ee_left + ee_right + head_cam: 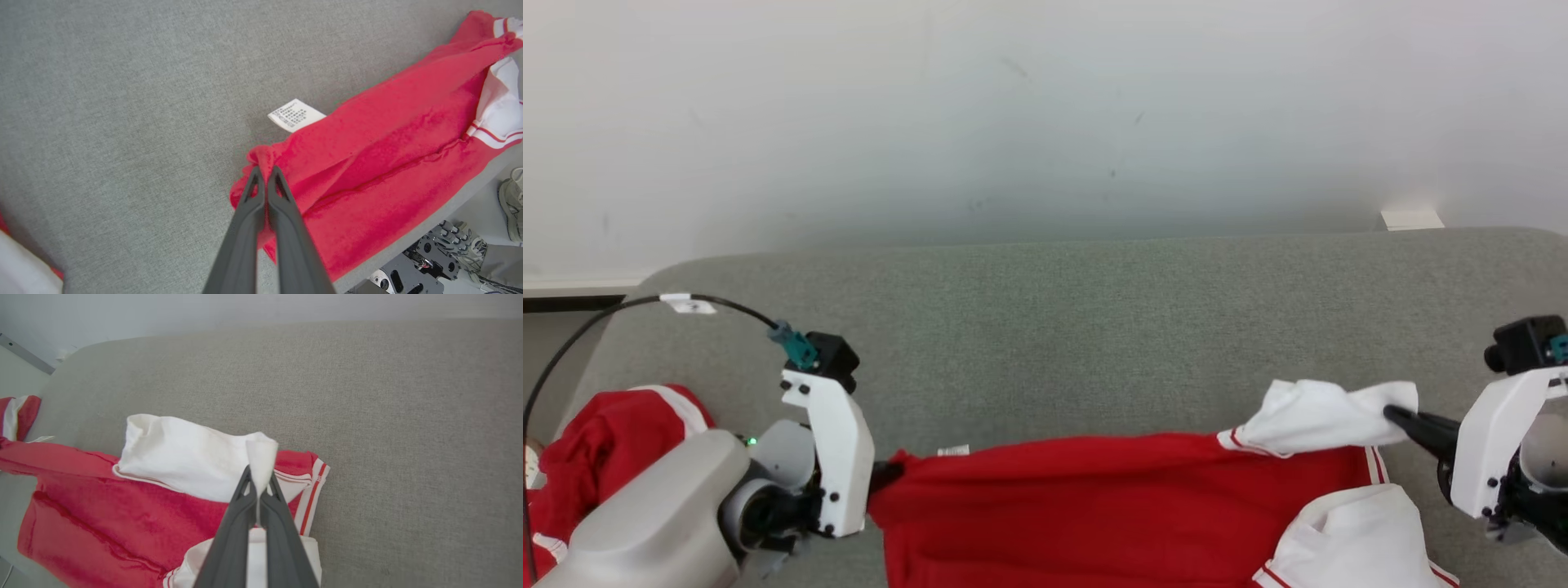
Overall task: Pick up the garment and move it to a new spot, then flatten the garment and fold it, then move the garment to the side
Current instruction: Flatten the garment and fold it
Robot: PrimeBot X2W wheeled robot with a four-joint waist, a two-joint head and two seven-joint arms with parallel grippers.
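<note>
My left gripper (264,174) pinches a red corner, my right gripper (259,479) the white sleeve (184,457); the red-and-white shirt (1094,506) spans the grey cushion (1078,327); I judge flattening underway; folding and moving aside remain.

Head looks down; close wrist views share garment (388,143).

No wording can be read with certainty. A small white rectangular cloth label (297,114) sticks out from the edge of the red fleecy garment (388,134) and lies flat on the grey fabric-covered bench (122,102), well in from its edges. It bears several short rows of dark print, too small to make out. A white paper tag (689,304), wrapped round the thin black cable (742,309) over the bench's far left corner, carries faint grey marks, also illegible
</note>
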